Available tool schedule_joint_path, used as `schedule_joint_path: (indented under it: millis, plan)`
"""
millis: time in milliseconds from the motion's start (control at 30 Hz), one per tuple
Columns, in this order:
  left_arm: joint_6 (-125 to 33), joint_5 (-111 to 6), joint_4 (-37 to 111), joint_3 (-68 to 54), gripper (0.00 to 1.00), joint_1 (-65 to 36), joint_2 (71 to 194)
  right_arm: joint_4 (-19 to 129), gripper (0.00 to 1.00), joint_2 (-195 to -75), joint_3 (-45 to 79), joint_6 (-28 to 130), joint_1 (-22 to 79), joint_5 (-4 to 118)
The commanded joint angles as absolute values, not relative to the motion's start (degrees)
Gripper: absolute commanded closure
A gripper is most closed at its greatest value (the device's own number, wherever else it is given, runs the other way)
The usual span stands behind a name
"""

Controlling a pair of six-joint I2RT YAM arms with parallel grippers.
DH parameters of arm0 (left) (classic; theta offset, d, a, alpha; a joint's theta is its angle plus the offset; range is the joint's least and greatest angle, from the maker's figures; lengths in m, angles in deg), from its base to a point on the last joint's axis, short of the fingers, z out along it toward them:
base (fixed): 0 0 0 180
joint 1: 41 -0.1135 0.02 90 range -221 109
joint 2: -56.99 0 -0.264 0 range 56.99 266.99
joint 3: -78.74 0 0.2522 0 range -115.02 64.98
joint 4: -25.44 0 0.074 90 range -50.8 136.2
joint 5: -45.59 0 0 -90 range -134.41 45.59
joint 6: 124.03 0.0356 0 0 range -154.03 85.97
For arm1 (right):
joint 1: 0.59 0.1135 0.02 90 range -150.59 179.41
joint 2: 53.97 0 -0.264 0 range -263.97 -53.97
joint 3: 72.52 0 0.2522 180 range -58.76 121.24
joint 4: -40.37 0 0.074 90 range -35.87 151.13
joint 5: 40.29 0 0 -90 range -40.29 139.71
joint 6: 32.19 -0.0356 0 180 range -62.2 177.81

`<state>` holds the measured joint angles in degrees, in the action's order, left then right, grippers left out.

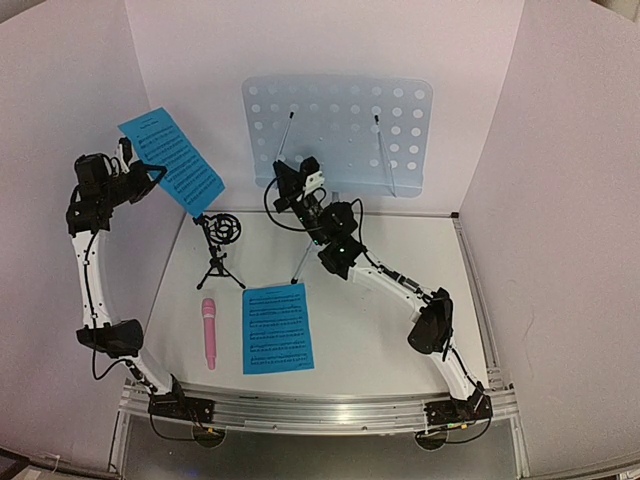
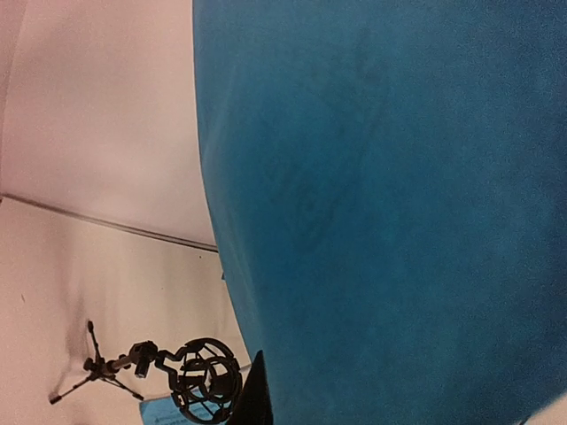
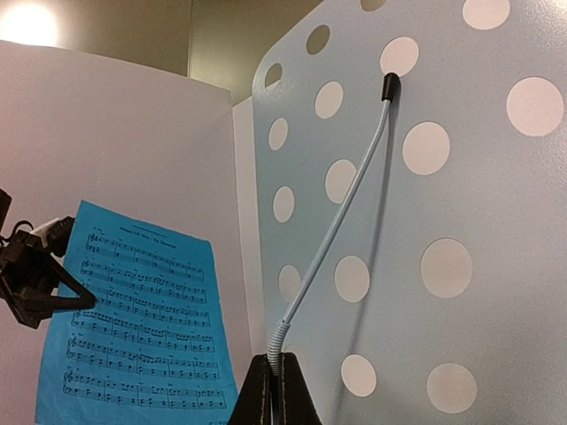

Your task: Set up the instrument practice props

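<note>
- The left gripper point(image 1: 152, 176) has its jaws closed to paper thickness on one edge of the raised blue sheet point(image 1: 172, 160). It holds the sheet high at the far left, well apart from the stand. Held by a single edge, the page could sag, curl or slip out on the way across.
- The small black tripod point(image 1: 219, 243) stands just below that sheet, so a low path would likely knock it over.
- The pink microphone point(image 1: 209, 333) lies flat on the table, not yet in the ring.
- Just beside it lies a second blue sheet point(image 1: 278, 328), flat and untouched.
- The right gripper point(image 3: 276, 390) has its jaws narrow, clamped on the sprung base of the wire page-holder point(image 3: 341, 212). Pulling too hard may bend the wire or tip the stand.
- The music stand point(image 1: 400, 110) is upright at the back.
- The right arm sits in front of the stand's left half, in the sheet's likely path.
- The other wire point(image 1: 385, 155) lies against the panel and may block that side.
</note>
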<state>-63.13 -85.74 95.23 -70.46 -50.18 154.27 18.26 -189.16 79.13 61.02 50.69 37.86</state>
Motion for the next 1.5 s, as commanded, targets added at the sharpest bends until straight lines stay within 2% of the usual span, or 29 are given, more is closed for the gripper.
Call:
schedule_joint_path:
  millis: [0,167,400,533,1000,1467]
  plan:
    - [-49.86,-87.88,99.65,-77.51,1.00,-48.27,156.09,15.46,1.00,-185.81,80.35,63.42,52.38,40.11]
    - [-40.09,-88.40,103.54,-81.06,1.00,-47.02,156.16,15.40,1.00,-185.54,79.91,62.27,51.59,39.43]
    - [-30.79,-87.85,105.44,-79.45,1.00,-41.32,152.18,15.46,1.00,-183.73,76.90,58.72,49.49,39.98]
    - [-29.58,-88.48,106.54,-81.45,1.00,-39.70,152.13,15.43,1.00,-183.21,76.11,60.63,49.47,41.11]
    - [-34.40,-95.40,105.96,-83.90,1.00,-39.68,149.96,14.10,1.00,-182.87,75.62,60.47,49.08,40.30]
    - [-49.45,-99.56,90.56,-83.12,1.00,-38.31,155.67,14.11,1.00,-181.70,74.30,60.08,49.08,41.44]
